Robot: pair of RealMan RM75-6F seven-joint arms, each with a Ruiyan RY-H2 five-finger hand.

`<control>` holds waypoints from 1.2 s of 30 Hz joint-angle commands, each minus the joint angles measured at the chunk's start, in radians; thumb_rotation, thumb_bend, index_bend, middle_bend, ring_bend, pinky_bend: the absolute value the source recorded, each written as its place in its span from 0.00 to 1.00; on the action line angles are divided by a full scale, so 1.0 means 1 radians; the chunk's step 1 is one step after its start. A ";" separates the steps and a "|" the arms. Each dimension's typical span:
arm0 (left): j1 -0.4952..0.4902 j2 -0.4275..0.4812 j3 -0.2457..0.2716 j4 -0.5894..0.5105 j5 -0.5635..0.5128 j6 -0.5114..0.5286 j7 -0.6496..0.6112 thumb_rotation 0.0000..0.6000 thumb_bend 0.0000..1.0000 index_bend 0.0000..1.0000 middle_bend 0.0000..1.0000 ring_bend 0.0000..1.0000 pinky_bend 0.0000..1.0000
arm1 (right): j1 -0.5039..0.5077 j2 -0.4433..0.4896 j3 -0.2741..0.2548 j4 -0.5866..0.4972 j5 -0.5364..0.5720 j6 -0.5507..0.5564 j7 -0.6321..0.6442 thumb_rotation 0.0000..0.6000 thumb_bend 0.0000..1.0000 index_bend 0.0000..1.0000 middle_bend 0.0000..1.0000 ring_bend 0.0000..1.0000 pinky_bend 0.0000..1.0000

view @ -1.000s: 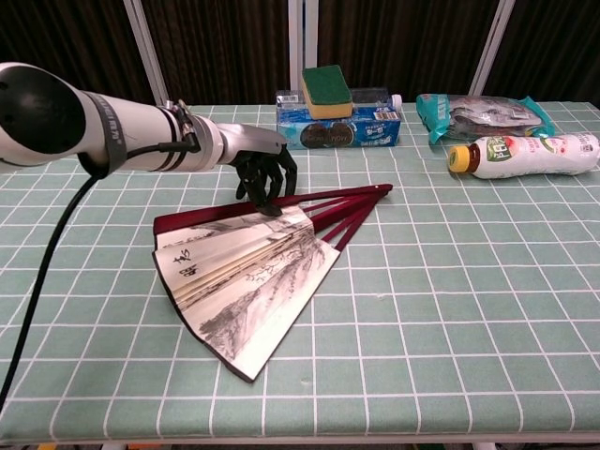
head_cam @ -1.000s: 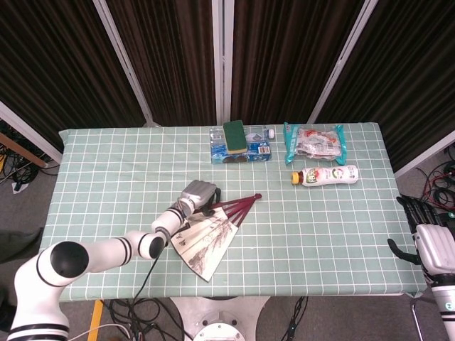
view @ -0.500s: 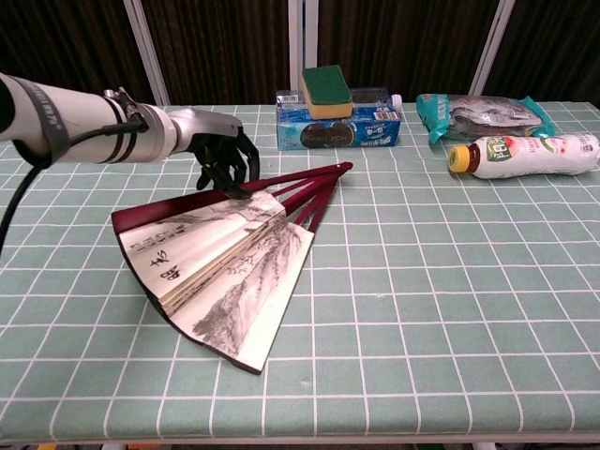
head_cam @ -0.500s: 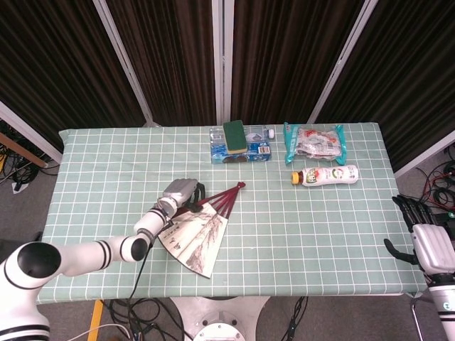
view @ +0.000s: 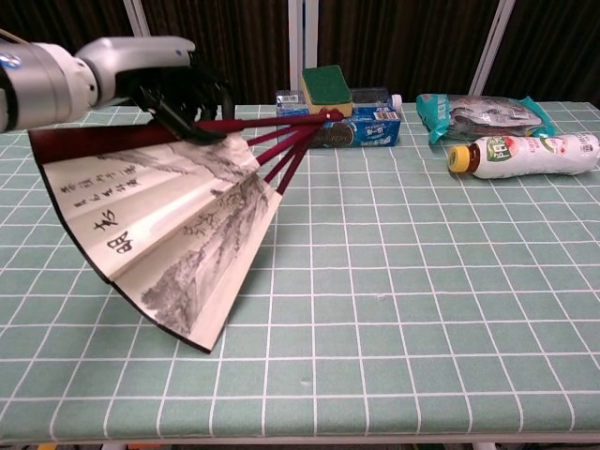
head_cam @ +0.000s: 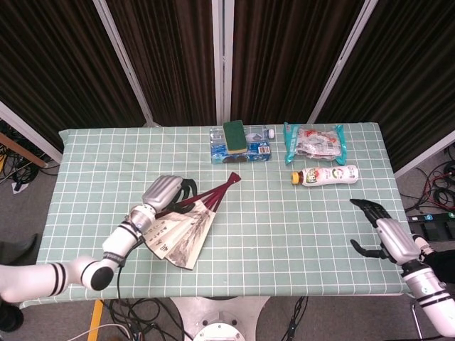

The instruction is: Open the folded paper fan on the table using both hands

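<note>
Fan [view: 159, 225] partly spread, ribs clamped in left hand [view: 173, 84] fingers; right hand [head_cam: 387, 238] fingers apart, empty.

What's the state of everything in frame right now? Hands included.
paper fan: partly spread, lifted and tilted, lower edge near the table.
left hand: grips the fan's upper ribs.
right hand: open, fingers apart, holds nothing, over the table's right edge.
bottle: on its side, capped.
sponge: resting on the blue packet.
snack bag: lying flat, appears sealed.
</note>
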State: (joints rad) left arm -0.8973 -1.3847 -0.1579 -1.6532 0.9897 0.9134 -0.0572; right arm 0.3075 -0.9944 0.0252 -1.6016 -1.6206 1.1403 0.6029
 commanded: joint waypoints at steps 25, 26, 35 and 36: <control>0.161 0.144 -0.112 -0.237 0.444 0.315 -0.164 1.00 0.41 0.60 0.72 0.75 0.82 | 0.471 -0.206 0.160 -0.018 0.232 -0.432 0.236 1.00 0.27 0.16 0.11 0.00 0.00; 0.161 0.145 -0.112 -0.239 0.449 0.314 -0.163 1.00 0.41 0.60 0.72 0.75 0.82 | 0.476 -0.214 0.167 -0.015 0.244 -0.433 0.224 1.00 0.27 0.16 0.10 0.00 0.00; 0.157 0.146 -0.110 -0.255 0.508 0.319 -0.162 1.00 0.41 0.60 0.72 0.75 0.82 | 0.553 -0.269 0.215 0.011 0.327 -0.511 0.139 1.00 0.27 0.16 0.08 0.00 0.00; 0.157 0.145 -0.110 -0.257 0.512 0.320 -0.160 1.00 0.41 0.60 0.72 0.75 0.82 | 0.560 -0.274 0.219 0.013 0.330 -0.518 0.132 1.00 0.27 0.16 0.08 0.00 0.00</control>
State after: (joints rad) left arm -0.7404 -1.2390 -0.2681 -1.9086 1.4998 1.2317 -0.2187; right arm 0.8602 -1.2617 0.2377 -1.5930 -1.2958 0.6301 0.7423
